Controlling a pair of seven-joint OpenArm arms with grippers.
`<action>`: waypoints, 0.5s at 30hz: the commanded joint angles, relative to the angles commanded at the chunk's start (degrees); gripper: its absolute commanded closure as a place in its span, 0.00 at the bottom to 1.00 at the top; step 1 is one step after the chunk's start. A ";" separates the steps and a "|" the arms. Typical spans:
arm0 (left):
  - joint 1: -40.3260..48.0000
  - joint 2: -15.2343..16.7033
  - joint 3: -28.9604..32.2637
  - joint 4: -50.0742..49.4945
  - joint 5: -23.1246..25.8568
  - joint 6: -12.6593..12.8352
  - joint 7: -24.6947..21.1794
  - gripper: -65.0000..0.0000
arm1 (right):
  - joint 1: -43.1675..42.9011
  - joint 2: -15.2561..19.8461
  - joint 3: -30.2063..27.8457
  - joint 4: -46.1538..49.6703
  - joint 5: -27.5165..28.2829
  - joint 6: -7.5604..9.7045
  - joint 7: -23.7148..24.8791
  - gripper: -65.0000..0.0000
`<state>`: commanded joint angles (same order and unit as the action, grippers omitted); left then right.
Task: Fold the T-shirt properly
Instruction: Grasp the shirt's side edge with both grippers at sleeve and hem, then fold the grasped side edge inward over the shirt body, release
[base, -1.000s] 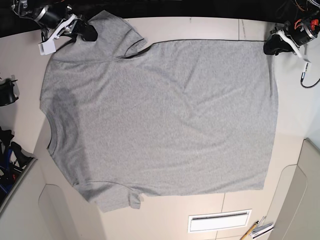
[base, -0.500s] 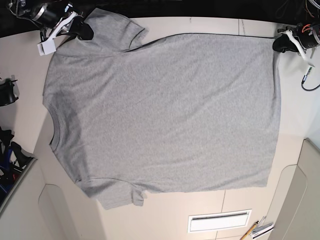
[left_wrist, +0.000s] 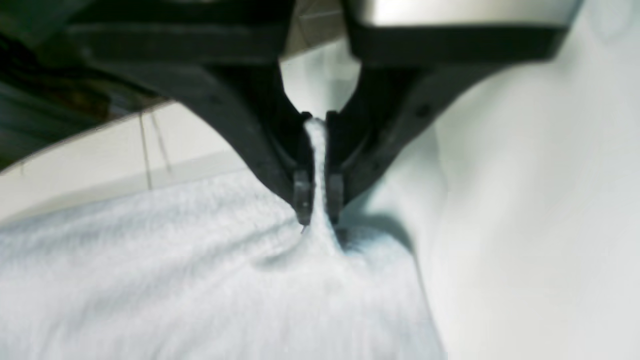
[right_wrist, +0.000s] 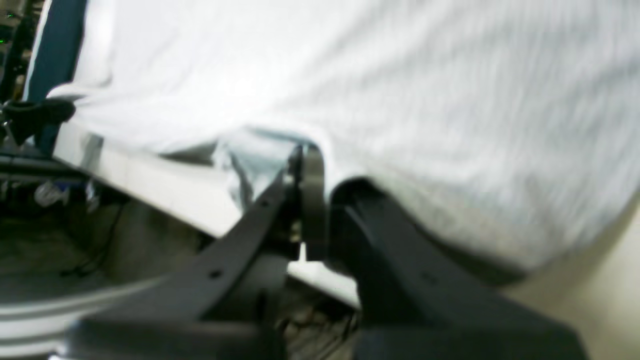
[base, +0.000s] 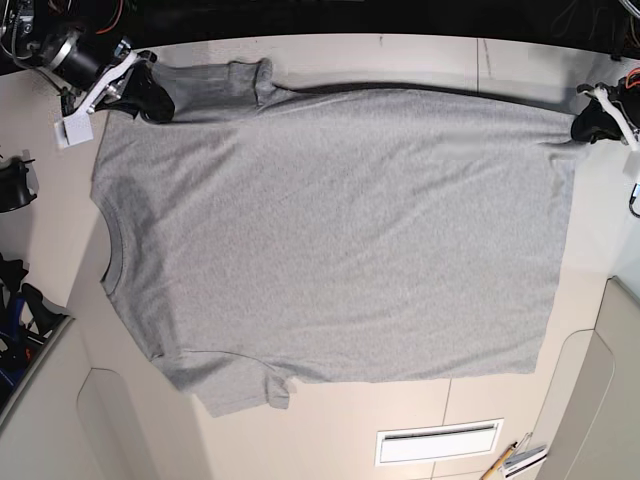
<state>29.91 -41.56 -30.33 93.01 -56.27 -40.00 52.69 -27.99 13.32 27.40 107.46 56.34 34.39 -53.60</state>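
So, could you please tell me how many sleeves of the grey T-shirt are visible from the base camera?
2. One short sleeve lies at the top left beside the right gripper; the other sleeve lies at the bottom left of the heather-grey cotton T-shirt.

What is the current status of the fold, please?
Both tools shut on cloth: left, right. T-shirt flat, stretched between them. Nothing in the way.

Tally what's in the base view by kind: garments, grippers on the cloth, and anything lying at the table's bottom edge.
Garments: 1, the T-shirt
Grippers shut on it: 2, left gripper, right gripper
White vent panel: 1
Pencils or pens at bottom edge: count unclear, taken as 1 cluster
Total: 5
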 joint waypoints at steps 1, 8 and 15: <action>-1.14 0.00 0.00 -0.17 0.00 0.00 -0.02 1.00 | 1.22 0.00 0.00 -0.15 -0.04 0.04 0.00 1.00; -10.29 0.46 2.01 -5.55 5.29 0.00 -5.40 1.00 | 9.68 0.00 -0.13 -4.94 -2.34 0.09 0.24 1.00; -20.87 1.70 10.27 -12.85 10.88 0.00 -8.22 1.00 | 19.15 0.00 -0.81 -13.88 -2.82 0.11 0.66 1.00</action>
<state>9.04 -39.86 -20.05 80.16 -45.39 -40.00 44.47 -8.84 13.32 26.59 93.58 53.52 34.50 -52.95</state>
